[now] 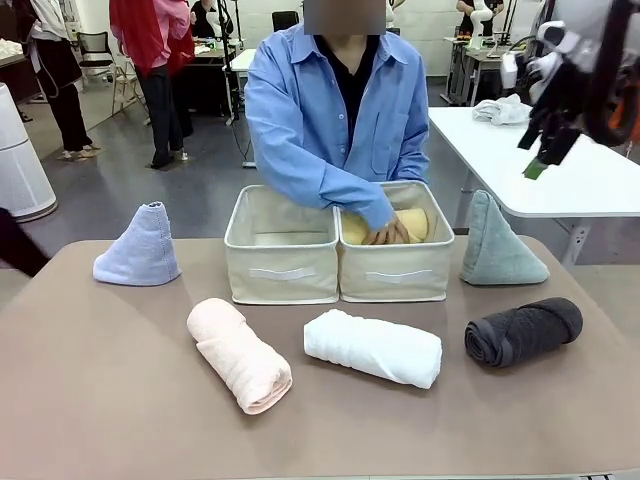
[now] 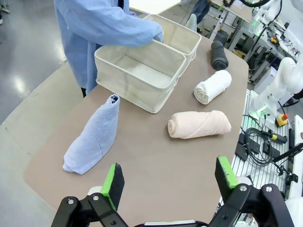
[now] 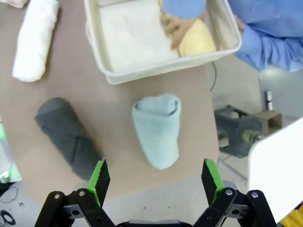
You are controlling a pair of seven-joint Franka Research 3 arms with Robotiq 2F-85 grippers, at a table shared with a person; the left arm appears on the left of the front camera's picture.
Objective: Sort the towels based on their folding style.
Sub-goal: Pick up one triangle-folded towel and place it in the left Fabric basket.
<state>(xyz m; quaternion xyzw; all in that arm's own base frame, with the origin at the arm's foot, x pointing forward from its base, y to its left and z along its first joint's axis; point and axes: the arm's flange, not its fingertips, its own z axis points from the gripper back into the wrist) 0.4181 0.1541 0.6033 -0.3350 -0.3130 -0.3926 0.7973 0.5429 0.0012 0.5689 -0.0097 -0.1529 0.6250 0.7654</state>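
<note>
Both grippers hang spread and empty above the table [image 1: 100,400]: the left gripper [image 2: 169,178] near the lavender-blue cone [image 2: 92,137], the right gripper [image 3: 155,175] over the grey-green cone [image 3: 157,127]. The person's hand [image 1: 390,233] rests on the yellow roll [image 1: 414,221] inside the right bin [image 1: 397,277] (the left bin [image 1: 282,275] touches it). In front lie 3 more: the pale pink roll [image 1: 240,355], the white roll [image 1: 372,347] and the dark grey roll [image 1: 522,331]

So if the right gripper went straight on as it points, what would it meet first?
Probably the grey-green cone towel, which sits centred ahead of the open right gripper in its wrist view; how far off is unclear.
</note>
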